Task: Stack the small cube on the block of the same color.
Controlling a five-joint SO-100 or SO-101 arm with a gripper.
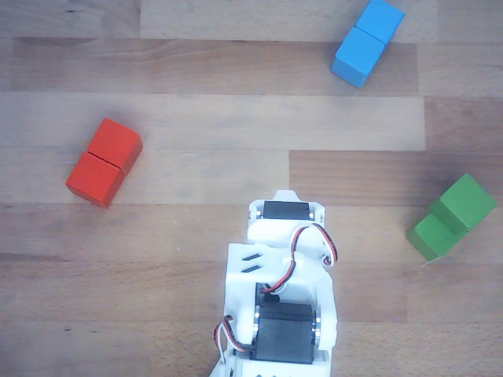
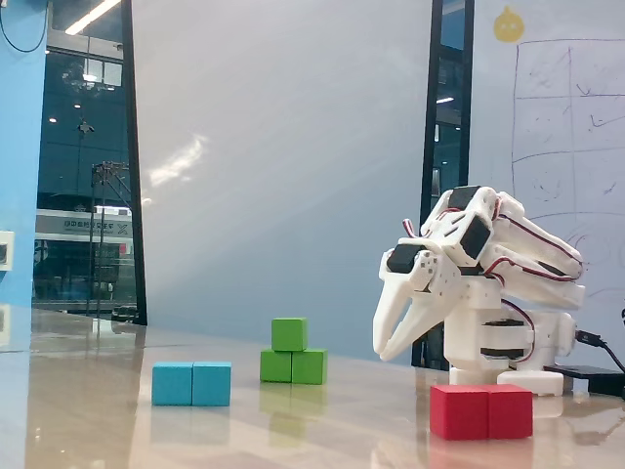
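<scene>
In the fixed view the small cube (image 2: 289,333) rests on the middle of the green block (image 2: 294,366), mid-table. In the other view the small cube (image 1: 469,199) sits on the block (image 1: 429,233) at the right edge. My white gripper (image 2: 384,351) hangs well to the right of the stack, close to the arm's base, tips pointing down above the table. Its fingers (image 2: 394,315) meet at the tips with nothing between them. In the other view the arm (image 1: 280,302) covers the fingers.
A blue oblong block (image 2: 191,383) lies left of the green stack and shows at the top right in the other view (image 1: 367,42). A red oblong block (image 2: 481,410) lies near the front, below the gripper; it is at the left (image 1: 104,162) in the other view.
</scene>
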